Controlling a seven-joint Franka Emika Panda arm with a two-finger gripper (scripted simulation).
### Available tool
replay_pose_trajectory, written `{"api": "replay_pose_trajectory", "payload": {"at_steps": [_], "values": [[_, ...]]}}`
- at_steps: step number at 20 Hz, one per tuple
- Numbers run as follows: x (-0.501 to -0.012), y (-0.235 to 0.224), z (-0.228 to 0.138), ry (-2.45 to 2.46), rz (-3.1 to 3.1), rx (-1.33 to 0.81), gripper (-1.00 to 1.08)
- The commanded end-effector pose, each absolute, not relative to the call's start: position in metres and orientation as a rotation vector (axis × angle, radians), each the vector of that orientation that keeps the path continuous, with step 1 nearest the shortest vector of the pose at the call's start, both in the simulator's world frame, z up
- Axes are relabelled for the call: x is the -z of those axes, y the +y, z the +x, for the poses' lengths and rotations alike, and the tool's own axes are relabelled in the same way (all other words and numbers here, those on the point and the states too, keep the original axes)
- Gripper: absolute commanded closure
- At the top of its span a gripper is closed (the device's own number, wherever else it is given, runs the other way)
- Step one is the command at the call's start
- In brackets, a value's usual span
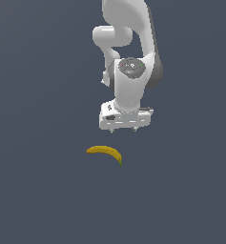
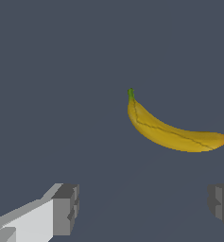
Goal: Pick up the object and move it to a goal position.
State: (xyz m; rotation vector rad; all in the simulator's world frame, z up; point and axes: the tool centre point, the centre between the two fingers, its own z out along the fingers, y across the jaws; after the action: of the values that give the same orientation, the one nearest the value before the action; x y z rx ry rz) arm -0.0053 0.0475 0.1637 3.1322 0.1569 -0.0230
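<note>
The banana lies alone on the plain dark desk, with bare surface on every side of it. The tool hangs above and apart from it, fingers spread wide with an unobstructed gap between them. Nothing stands between tool and banana.
</note>
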Motion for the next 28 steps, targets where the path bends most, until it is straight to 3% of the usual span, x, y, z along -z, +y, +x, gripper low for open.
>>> {"api": "replay_pose_trajectory", "payload": {"at_steps": [1,12,28], "values": [[-0.164,0.047,-0.005,0.157,3.132,0.023,-0.92],[-0.177,0.085,-0.005,0.216,3.157,-0.001,-0.92],[-0.164,0.070,0.002,0.410,3.130,-0.001,-0.92]]}}
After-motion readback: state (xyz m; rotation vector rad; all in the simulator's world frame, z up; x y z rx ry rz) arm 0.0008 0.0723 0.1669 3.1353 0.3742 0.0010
